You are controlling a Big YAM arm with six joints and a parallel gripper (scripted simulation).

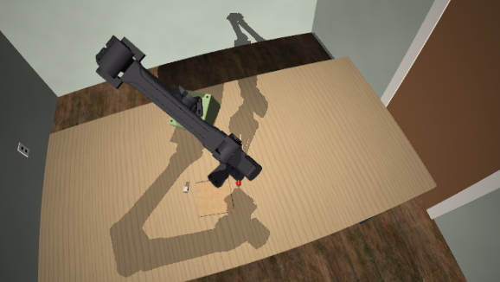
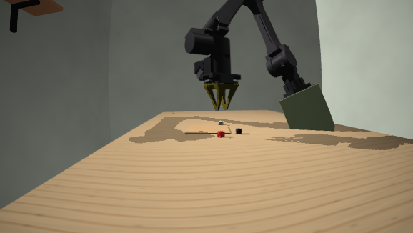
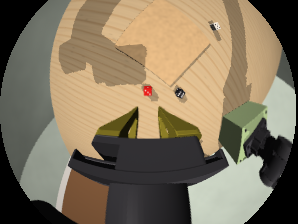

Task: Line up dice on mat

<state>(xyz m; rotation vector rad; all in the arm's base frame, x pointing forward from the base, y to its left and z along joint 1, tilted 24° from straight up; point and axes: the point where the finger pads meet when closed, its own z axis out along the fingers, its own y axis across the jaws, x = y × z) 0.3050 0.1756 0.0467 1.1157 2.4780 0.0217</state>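
A tan square mat (image 1: 212, 203) (image 2: 200, 129) (image 3: 166, 36) lies flat on the table. A red die (image 1: 238, 183) (image 2: 221, 134) (image 3: 148, 90) sits on the table just off one mat corner. A black die (image 2: 239, 131) (image 3: 178, 92) sits on the table close beside it, off the mat; the arm hides it in the top view. A white die (image 1: 187, 188) (image 2: 221, 122) (image 3: 214, 26) sits on the table just off the mat's opposite side. My gripper (image 2: 221, 107) (image 3: 148, 110) hangs high above the red die, fingers narrowed but apart, with nothing between them.
The arm's green base block (image 1: 209, 108) (image 2: 307, 111) (image 3: 240, 132) stands on the wooden table (image 1: 346, 130) behind the mat. The arm's shadow falls across the mat and the table around it.
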